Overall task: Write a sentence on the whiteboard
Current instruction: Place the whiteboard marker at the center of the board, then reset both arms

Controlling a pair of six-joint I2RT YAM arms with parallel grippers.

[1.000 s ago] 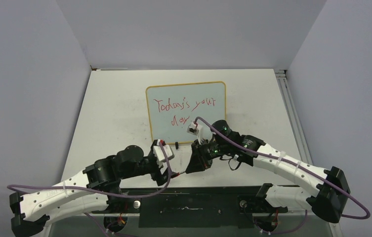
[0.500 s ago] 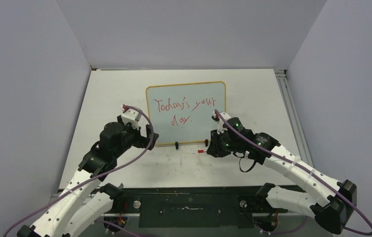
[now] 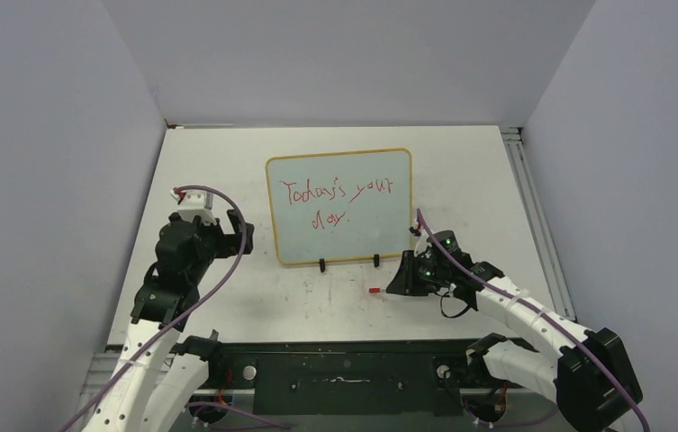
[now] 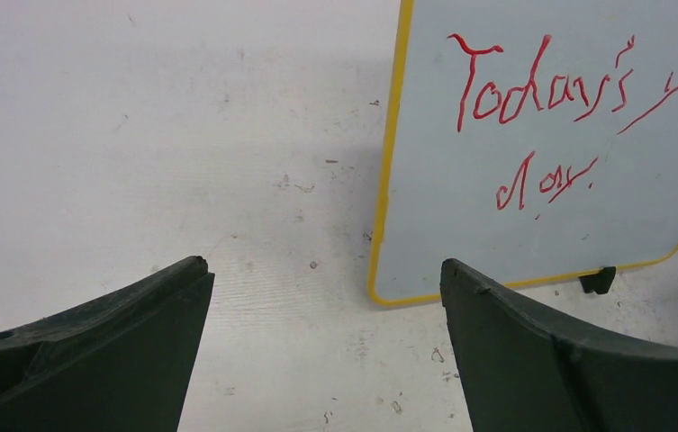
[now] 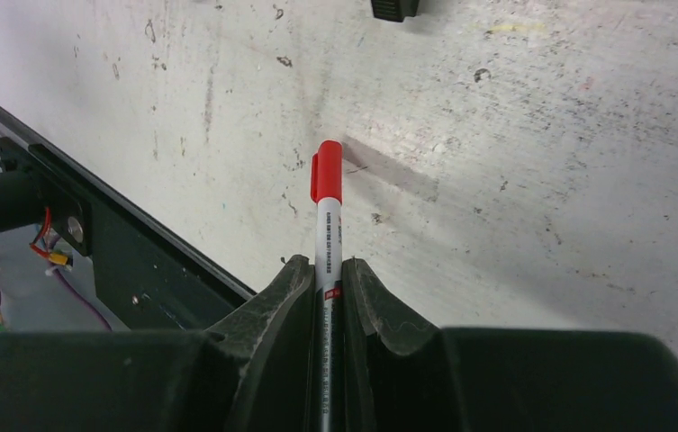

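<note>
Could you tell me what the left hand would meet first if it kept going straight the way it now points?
Probably the bare table. The open left hand points down at it; the whiteboard lies just right of that line, though depth is unclear.

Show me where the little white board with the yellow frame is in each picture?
Top external: the small white board with the yellow frame stands mid-table, between the two arms.
Left wrist: the board fills the upper right, beyond the open left gripper.
Right wrist: the board is not in view; the right gripper holds a capped red marker.
Shared landmark: the red handwritten words.
</note>
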